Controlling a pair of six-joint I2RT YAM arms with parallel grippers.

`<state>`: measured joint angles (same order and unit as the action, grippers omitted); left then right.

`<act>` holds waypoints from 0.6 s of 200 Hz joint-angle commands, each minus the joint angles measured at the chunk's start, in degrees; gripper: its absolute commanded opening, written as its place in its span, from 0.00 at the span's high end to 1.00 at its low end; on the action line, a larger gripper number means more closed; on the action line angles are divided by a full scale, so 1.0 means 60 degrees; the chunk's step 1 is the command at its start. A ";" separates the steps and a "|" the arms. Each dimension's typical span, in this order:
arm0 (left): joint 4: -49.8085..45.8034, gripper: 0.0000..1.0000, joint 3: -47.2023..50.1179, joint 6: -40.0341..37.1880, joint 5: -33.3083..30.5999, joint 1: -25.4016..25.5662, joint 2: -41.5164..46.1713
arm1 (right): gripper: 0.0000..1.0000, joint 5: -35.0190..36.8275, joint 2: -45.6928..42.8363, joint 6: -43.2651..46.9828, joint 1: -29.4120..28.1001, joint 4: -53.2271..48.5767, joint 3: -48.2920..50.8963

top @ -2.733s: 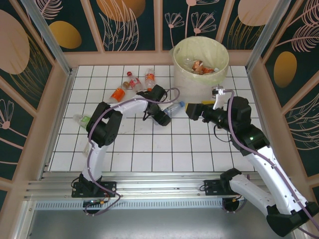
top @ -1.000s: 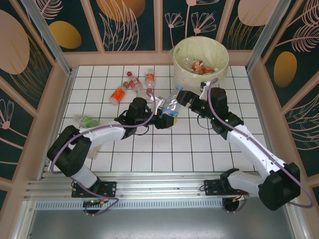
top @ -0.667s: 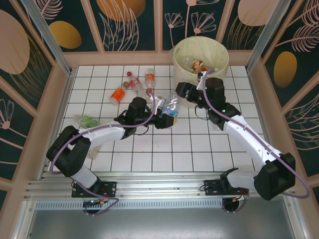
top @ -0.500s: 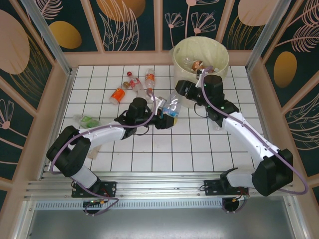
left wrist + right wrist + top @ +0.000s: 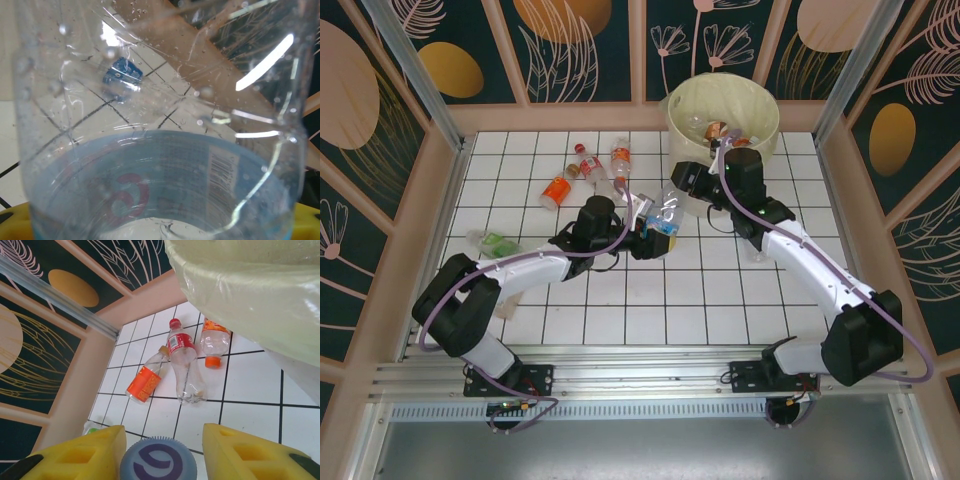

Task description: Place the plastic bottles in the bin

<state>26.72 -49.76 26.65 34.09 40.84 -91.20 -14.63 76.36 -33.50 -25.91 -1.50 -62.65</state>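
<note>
Reaching in from the right, the right end effector had met the bottle that the left end effector had raised off the bench. The bin stood at the bench's far right. Four more bottles lay left of it. The left end effector clamped the bottle's body near the bin wall. The right one's pads flanked its blue cap, seemingly pinching it.
</note>
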 commanded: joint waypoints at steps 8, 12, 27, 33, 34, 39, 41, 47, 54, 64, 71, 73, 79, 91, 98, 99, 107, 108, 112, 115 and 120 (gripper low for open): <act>0.0000 0.39 0.0037 -0.0122 0.0166 0.0049 0.0211 | 0.53 -0.0366 0.0178 0.0126 0.0041 0.0044 -0.0390; -0.0003 0.39 0.0028 -0.0121 0.0175 0.0047 0.0213 | 0.53 -0.0373 0.0175 0.0132 0.0041 0.0043 -0.0383; -0.0036 0.39 0.0017 -0.0121 0.0166 0.0047 0.0200 | 0.55 -0.0360 0.0179 0.0141 0.0041 0.0024 -0.0372; -0.0043 0.39 0.0013 -0.0121 0.0181 0.0049 0.0200 | 0.58 -0.0345 0.0174 0.0145 0.0034 0.0011 -0.0376; -0.0044 0.39 0.0015 -0.0121 0.0180 0.0049 0.0200 | 0.59 -0.0344 0.0169 0.0146 0.0038 0.0006 -0.0372; -0.0044 0.39 0.0001 -0.0121 0.0178 0.0049 0.0200 | 0.61 -0.0344 0.0179 0.0149 0.0041 0.0004 -0.0384; -0.0044 0.39 -0.0002 -0.0132 0.0171 0.0049 0.0200 | 0.61 -0.0344 0.0179 0.0148 0.0041 0.0012 -0.0383; -0.0045 0.39 0.0000 -0.0119 0.0180 0.0049 0.0185 | 0.63 -0.0358 0.0193 0.0168 0.0041 0.0006 -0.0397; -0.0051 0.39 -0.0009 -0.0121 0.0183 0.0048 0.0185 | 0.64 -0.0359 0.0204 0.0164 0.0041 -0.0002 -0.0421; -0.0071 0.39 -0.0028 -0.0119 0.0182 0.0042 0.0170 | 0.64 -0.0372 0.0201 0.0163 0.0038 -0.0024 -0.0427; -0.0071 0.39 -0.0044 -0.0128 0.0186 0.0048 0.0156 | 0.66 -0.0374 0.0204 0.0174 0.0041 -0.0030 -0.0440; -0.0073 0.39 -0.0054 -0.0123 0.0180 0.0049 0.0156 | 0.66 -0.0374 0.0204 0.0165 0.0041 -0.0029 -0.0441; -0.0081 0.39 -0.0054 -0.0123 0.0165 0.0049 0.0142 | 0.67 -0.0374 0.0204 0.0163 0.0041 -0.0030 -0.0442; -0.0085 0.39 -0.0066 -0.0125 0.0168 0.0049 0.0141 | 0.69 -0.0381 0.0215 0.0177 0.0041 -0.0044 -0.0458; -0.0088 0.39 -0.0082 -0.0122 0.0178 0.0049 0.0141 | 0.71 -0.0361 0.0222 0.0192 0.0041 -0.0062 -0.0460; -0.0081 0.39 -0.0084 -0.0121 0.0178 0.0049 0.0134 | 0.71 -0.0360 0.0222 0.0192 0.0041 -0.0060 -0.0458; -0.0112 0.38 -0.0117 -0.0121 0.0189 0.0049 0.0127 | 0.73 -0.0359 0.0216 0.0192 0.0041 -0.0061 -0.0474; -0.0115 0.38 -0.0116 -0.0121 0.0191 0.0049 0.0126 | 0.73 -0.0359 0.0219 0.0199 0.0041 -0.0067 -0.0472; -0.0130 0.38 -0.0134 -0.0119 0.0206 0.0049 0.0126 | 0.73 -0.0359 0.0215 0.0205 0.0041 -0.0075 -0.0471; -0.0128 0.38 -0.0143 -0.0121 0.0195 0.0049 0.0126 | 0.73 -0.0359 0.0222 0.0206 0.0030 -0.0073 -0.0473; -0.0146 0.37 -0.0155 -0.0114 0.0206 0.0049 0.0119 | 0.73 -0.0345 0.0221 0.0207 0.0039 -0.0078 -0.0471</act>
<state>26.33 -49.76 26.63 34.09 40.84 -91.20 -16.16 77.12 -33.28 -25.91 -1.96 -63.31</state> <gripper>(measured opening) 0.621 0.334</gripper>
